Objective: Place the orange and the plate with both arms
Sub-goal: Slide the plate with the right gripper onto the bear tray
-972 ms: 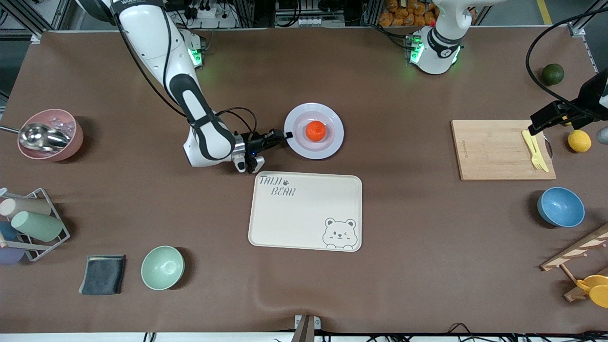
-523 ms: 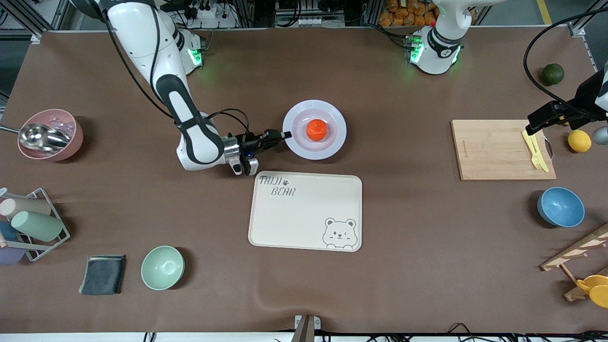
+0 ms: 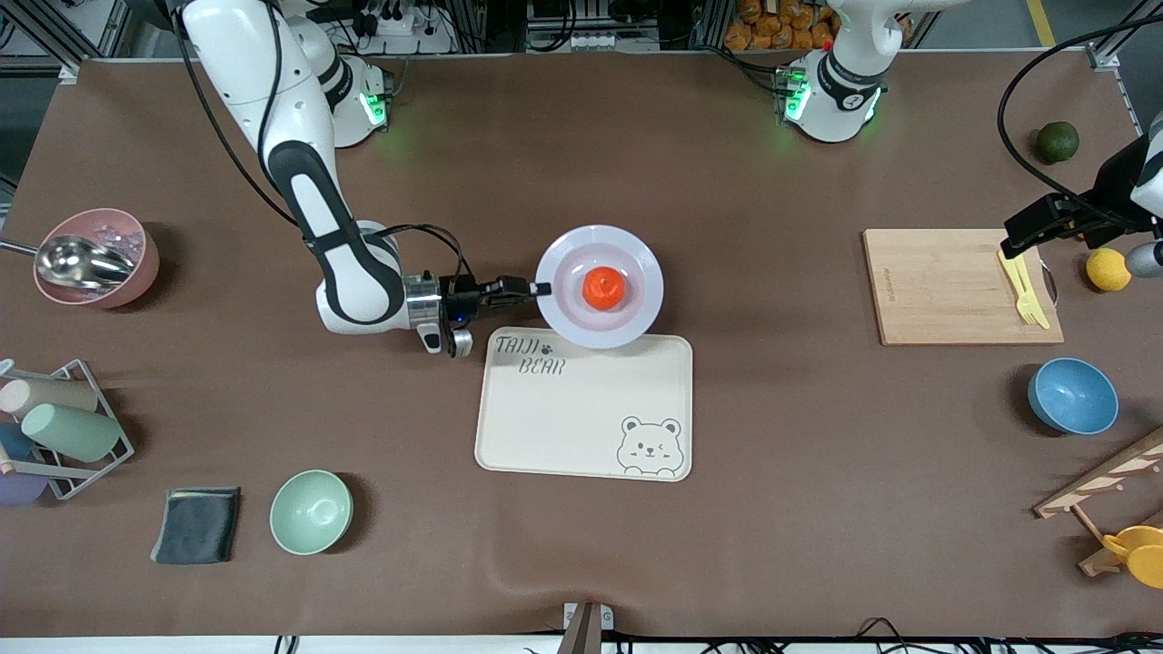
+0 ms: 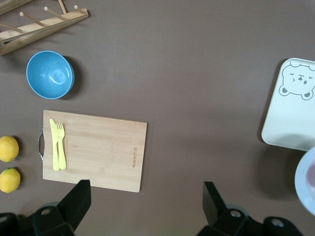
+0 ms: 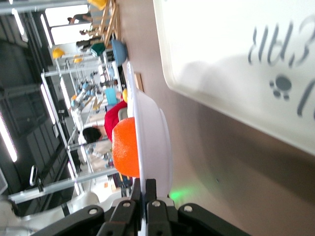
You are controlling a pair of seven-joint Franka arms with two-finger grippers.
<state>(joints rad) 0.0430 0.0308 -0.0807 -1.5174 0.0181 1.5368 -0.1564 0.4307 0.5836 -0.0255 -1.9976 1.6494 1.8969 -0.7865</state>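
The pale lavender-white plate point(image 3: 636, 318) is held up in the air with the orange point(image 3: 604, 288) resting in its middle. My right gripper point(image 3: 542, 290) is shut on the plate's rim at the side toward the right arm's end. The plate hangs over the edge of the cream bear-printed tray point(image 3: 581, 409). In the right wrist view the plate point(image 5: 157, 142) shows edge-on with the orange point(image 5: 125, 147) on it and the tray point(image 5: 236, 59) below. My left gripper point(image 4: 146, 206) is open and empty, high over the table near the wooden cutting board point(image 3: 954, 286).
A yellow fork point(image 3: 1022, 286) lies on the cutting board. A lemon point(image 3: 1108, 269), a dark green fruit point(image 3: 1058, 142) and a blue bowl point(image 3: 1072, 396) are at the left arm's end. A green bowl point(image 3: 311, 511), grey cloth point(image 3: 197, 524), cup rack point(image 3: 54, 427) and pink bowl point(image 3: 95, 257) are at the right arm's end.
My right gripper has lifted the plate with the orange and carried it toward the front camera, so it now overlaps the tray's edge. The left arm has shifted only slightly.
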